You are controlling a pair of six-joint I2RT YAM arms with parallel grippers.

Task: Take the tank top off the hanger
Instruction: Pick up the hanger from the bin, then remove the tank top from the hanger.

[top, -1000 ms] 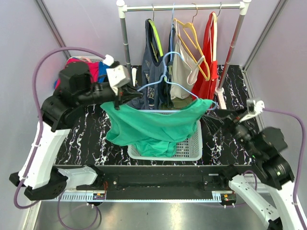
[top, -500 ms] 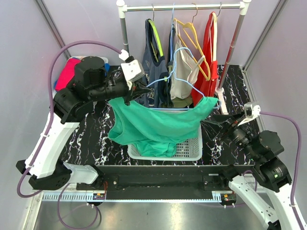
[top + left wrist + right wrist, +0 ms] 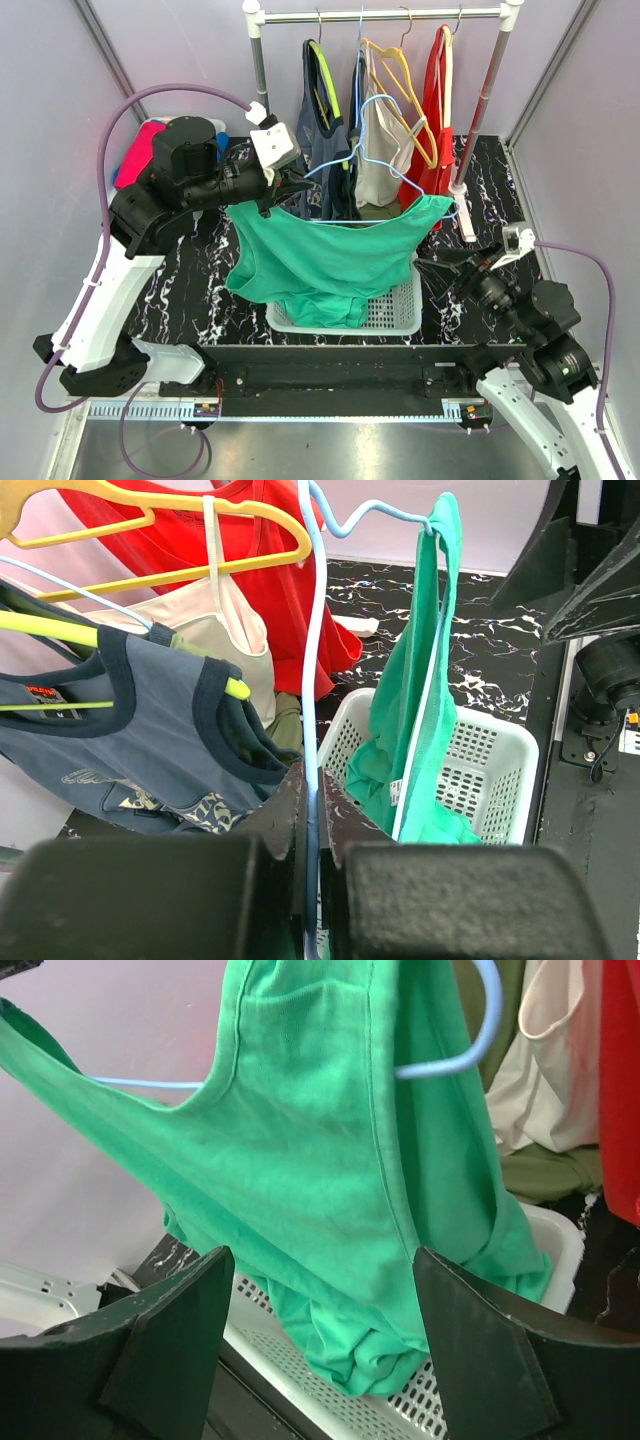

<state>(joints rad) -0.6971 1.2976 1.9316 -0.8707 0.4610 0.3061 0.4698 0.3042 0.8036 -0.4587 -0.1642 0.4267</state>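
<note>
Green, smooth-knit tank top (image 3: pixel 330 260) hangs spread between the two arms, above and in front of a white perforated plastic basket (image 3: pixel 395 305). Its lower hem is bunched inside the basket. One strap is looped over the far end of a thin light-blue wire hanger (image 3: pixel 309 630). The opposite shoulder gathers at the left gripper (image 3: pixel 312 790), and whether that side sits on the wire cannot be told. The left gripper is pressed together, pinching the hanger wire between its dark fingers and holding it off the garment rail (image 3: pixel 380 15). The right gripper (image 3: pixel 322 1252) stands spread wide, level with the lower body of the tank top, facing the fabric but apart from it. Ribbed binding edges the neckline and armholes. Behind, a navy tank top (image 3: pixel 320 120), a beige top (image 3: pixel 385 150) and a red top (image 3: pixel 435 120) hang close together on the rail, just beyond the held hanger. The black marble-pattern tabletop (image 3: pixel 190 290) shows bare on both sides of the basket.
</note>
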